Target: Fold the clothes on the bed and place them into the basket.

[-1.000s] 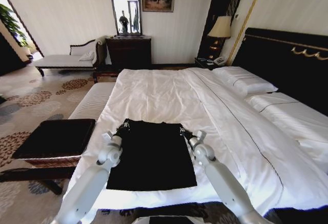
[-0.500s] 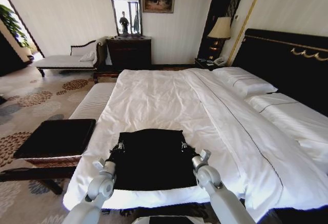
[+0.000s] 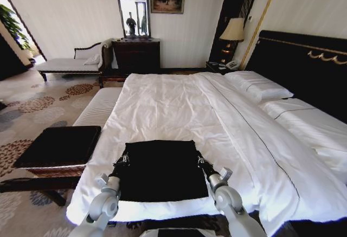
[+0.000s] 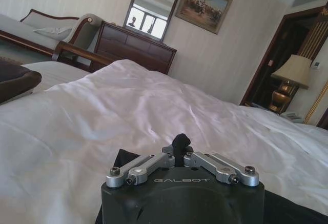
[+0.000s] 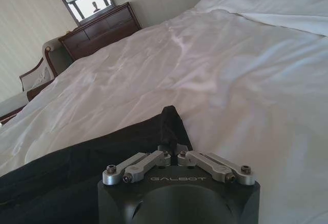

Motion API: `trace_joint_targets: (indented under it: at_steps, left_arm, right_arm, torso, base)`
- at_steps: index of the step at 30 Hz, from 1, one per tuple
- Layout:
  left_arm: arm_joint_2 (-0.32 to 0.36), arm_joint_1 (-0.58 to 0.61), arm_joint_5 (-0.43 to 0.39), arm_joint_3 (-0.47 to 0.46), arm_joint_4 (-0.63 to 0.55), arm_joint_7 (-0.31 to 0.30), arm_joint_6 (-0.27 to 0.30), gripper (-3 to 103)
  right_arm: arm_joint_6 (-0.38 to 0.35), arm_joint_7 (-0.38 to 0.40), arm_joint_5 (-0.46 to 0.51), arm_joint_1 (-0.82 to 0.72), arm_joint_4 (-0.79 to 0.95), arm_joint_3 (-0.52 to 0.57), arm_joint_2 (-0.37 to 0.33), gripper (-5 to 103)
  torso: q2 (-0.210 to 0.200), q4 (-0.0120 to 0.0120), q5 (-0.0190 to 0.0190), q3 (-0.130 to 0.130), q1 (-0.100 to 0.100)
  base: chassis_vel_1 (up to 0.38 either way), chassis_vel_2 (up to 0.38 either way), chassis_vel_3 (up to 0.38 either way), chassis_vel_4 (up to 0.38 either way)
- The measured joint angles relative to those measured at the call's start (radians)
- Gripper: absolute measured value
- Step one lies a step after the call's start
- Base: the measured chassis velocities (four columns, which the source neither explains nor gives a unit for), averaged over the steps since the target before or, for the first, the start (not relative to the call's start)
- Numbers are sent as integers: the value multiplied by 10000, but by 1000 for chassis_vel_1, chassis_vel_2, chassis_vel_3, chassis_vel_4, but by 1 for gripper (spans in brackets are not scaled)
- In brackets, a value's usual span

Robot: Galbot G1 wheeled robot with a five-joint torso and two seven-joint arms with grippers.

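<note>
With both our left gripper [image 3: 120, 160] and right gripper [image 3: 201, 162] pinched on the T-shirt [image 3: 161, 170] near the bed [image 3: 179, 107] foot, uneven pulling could skew the fold.

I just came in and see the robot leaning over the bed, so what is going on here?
The robot is folding a black short-sleeved T-shirt on the large bed with the white duvet. The left gripper and the right gripper are each shut on an edge of the shirt, one on each side, near the foot of the bed. The shirt lies as a compact rectangle. The low wicker basket with the flat black top stands beside the bed on the robot's left, nothing on it.
</note>
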Motion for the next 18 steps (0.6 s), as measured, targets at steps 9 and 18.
trace_joint_targets:
  at_steps: [9, 18]
  left_arm:
    - [19, 459, 313, -293, -348, 65, -93, 2]
    - [55, 1171, 436, -486, -619, 356, -216, 2]
  right_arm:
    - [32, -20, -235, -439, 349, 90, 2, 1]
    - [36, -20, -473, -879, 578, 228, -146, 1]
  torso:
    - [0, -1, -2, 1, 1]
    - [1, 0, -2, 0, 0]
  base:
    - [0, 0, 0, 0]
    - [0, 0, 0, 0]
